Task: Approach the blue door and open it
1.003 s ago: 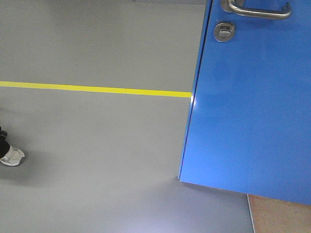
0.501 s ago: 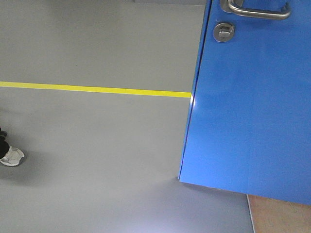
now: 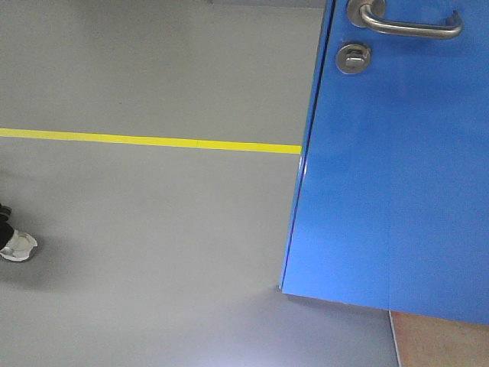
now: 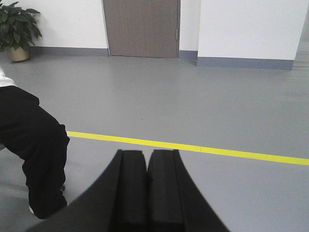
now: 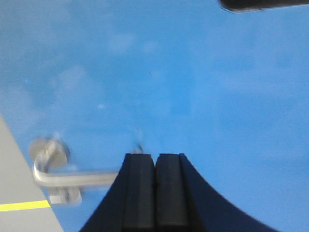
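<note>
A: Filling the right half of the front view, from 12 down to 5 o'clock: the door (image 3: pixel 397 168). Standing upright, long axis running vertical, free edge facing toward 9 o'clock, bottom edge slanting, so probably already swinging a little out of line with the floor.

B: Handling how, judging from this?

A: Looking stiff and heavy, being a tall rigid panel. Looking glossy too, so likely slippery for rubber pads pressing flat. Better taking hold at the handle (image 3: pixel 409 24), lying horizontal at 1 o'clock, its free end pointing toward 3 o'clock, with the lock (image 3: pixel 353 57) just below.

B: And the tools?

A: Right gripper (image 5: pixel 155 162): pads closed together, holding nothing, sitting very near the blue face, the handle (image 5: pixel 72 178) appearing at 8 o'clock of the jaws, blurred. Left gripper (image 4: pixel 147 159): also closed together and empty, facing away over the grey floor (image 4: pixel 203 106) and the yellow line (image 4: pixel 193 147).

B: Next needing what?

A: Probably hooking or pressing the lever down, then pulling or pushing along the swing, not against the hinge side.
</note>
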You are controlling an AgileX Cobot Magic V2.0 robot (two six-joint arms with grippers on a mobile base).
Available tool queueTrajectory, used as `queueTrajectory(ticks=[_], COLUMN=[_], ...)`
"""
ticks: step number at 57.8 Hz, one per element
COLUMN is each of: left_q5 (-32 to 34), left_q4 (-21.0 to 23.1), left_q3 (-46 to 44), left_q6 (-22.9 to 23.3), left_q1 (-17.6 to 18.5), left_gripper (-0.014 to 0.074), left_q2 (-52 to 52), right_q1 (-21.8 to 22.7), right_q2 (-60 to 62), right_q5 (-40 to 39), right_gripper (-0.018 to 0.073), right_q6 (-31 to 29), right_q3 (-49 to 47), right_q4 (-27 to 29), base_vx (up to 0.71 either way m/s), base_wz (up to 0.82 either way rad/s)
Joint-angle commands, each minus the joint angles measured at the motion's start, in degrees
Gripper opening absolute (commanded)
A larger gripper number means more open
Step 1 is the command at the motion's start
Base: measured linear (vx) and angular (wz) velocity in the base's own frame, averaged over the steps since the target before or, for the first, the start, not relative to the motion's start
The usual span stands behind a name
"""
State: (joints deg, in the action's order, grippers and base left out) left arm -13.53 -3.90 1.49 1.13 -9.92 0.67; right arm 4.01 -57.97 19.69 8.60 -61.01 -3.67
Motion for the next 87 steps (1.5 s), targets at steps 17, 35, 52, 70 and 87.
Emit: queueTrajectory(ticks=[17, 35, 52, 70, 87], left_q5=[4.67, 4.67, 4.59, 4.64, 4.64], left_q4=[0.15, 0.15, 0.15, 0.15, 0.15], left_q3=[-1.54, -1.54, -1.49, -1.54, -1.54], left_q6=[0.39, 0.39, 0.39, 0.39, 0.39], left_q1=[0.18, 0.18, 0.18, 0.18, 0.18], left_gripper=[0.0073, 0.0073, 0.0073, 0.0073, 0.0073], left_q2=[0.68, 0.68, 0.76, 0.70, 0.70], right_q1=[0.18, 0.18, 0.11, 0.11, 0.11], right_q2=[35.72, 50.65, 58.99, 59.46, 59.46], right_q5=[-18.61, -28.83, -24.34, -24.09, -24.09], right_gripper=[0.0011, 0.0011, 0.0011, 0.0011, 0.0011], right_q6=[-0.55, -0.55, -0.55, -0.55, -0.55], right_q3=[39.36, 61.45, 62.87, 62.87, 62.87], right_q4=[-4.04, -2.10, -0.78, -0.78, -0.78], base_vx=[0.00, 0.00, 0.00, 0.00, 0.00], base_wz=[0.00, 0.00, 0.00, 0.00, 0.00])
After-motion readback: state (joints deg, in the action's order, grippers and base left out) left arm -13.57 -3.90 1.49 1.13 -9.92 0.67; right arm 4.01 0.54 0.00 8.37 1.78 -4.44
